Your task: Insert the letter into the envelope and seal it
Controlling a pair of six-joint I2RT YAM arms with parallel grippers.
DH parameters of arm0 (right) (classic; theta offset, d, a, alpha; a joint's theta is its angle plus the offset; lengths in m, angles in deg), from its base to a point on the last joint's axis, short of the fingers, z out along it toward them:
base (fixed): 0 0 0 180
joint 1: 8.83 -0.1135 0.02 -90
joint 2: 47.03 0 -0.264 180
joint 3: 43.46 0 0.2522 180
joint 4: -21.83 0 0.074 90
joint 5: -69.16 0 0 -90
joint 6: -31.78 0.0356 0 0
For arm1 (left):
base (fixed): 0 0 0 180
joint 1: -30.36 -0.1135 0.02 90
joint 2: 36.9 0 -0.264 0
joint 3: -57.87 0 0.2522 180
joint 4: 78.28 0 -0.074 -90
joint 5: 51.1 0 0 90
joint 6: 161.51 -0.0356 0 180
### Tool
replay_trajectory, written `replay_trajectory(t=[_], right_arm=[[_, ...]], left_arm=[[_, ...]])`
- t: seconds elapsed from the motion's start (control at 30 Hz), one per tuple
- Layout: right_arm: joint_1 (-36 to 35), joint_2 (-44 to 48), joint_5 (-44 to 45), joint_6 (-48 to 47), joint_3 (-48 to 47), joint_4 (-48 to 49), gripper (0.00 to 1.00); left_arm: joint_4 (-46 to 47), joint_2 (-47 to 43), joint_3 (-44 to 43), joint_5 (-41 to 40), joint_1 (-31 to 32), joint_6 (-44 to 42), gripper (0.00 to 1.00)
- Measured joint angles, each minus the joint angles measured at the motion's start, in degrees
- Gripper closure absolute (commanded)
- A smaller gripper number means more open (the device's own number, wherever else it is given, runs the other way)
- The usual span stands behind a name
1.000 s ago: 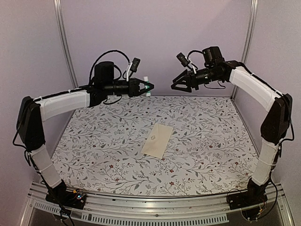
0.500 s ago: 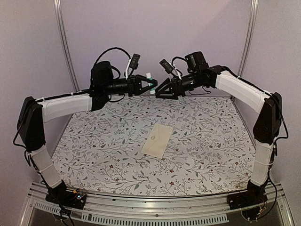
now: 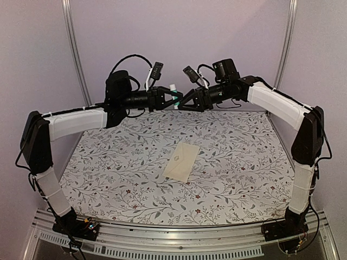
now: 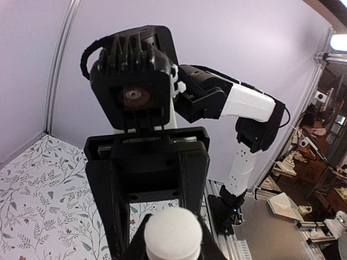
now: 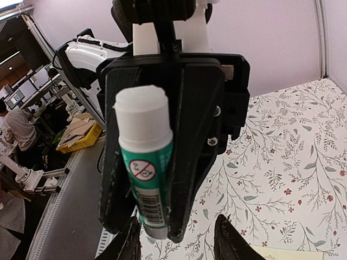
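Approach complete: right claw point(image 3: 181, 104), narrowing yet open, flanks glue stick point(image 5: 143, 162) gripped by left claw point(image 3: 173, 98); uncapping likely, envelope point(image 3: 181, 161) awaits sealing.

A plain cream-beige paper envelope point(image 3: 182, 161), rectangular and unprinted, lies flat on the floral-patterned surface point(image 3: 108, 162). It sits near the middle, a little right of centre. Its long sides run on a slant, from the near left up to the far right. The far short edge is just right of the centre line and the near short edge is a little left of it. One small dark mark shows close to its left long edge, in the far half. Whether the flap is open or folded down cannot be made out. In the right wrist view a pale cream sliver of it point(image 5: 282, 253) shows at the bottom edge.
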Motion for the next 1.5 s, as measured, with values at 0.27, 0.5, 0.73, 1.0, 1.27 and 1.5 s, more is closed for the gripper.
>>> replay_trajectory(t=[0.27,0.5,0.73,1.0,1.27,1.5], right_arm=[[-0.52,0.07,-0.57,-0.13,0.9,0.55,0.69],[-0.83,0.48,-1.22,-0.02,1.64,0.66,0.92],[-0.9,1.22,3.98,-0.07,1.66,0.57,0.99],[-4.98,5.18,41.72,0.39,1.77,3.87,1.0],[-11.52,5.9,72.35,3.85,4.72,10.88,0.7],[-8.61,10.38,63.73,4.79,13.94,11.54,0.58]], left_arm=[[0.2,0.0,0.04,-1.29,0.57,-0.02,1.0],[0.79,0.0,0.35,-2.91,0.79,0.0,1.0],[-0.37,0.0,0.44,-7.06,0.87,-0.33,1.0],[-4.15,3.34,-5.09,-30.29,2.91,-0.96,1.0],[-3.63,7.52,-10.05,-41.0,3.93,1.95,1.0],[-2.4,7.28,-6.64,-37.75,2.71,0.55,1.0]])
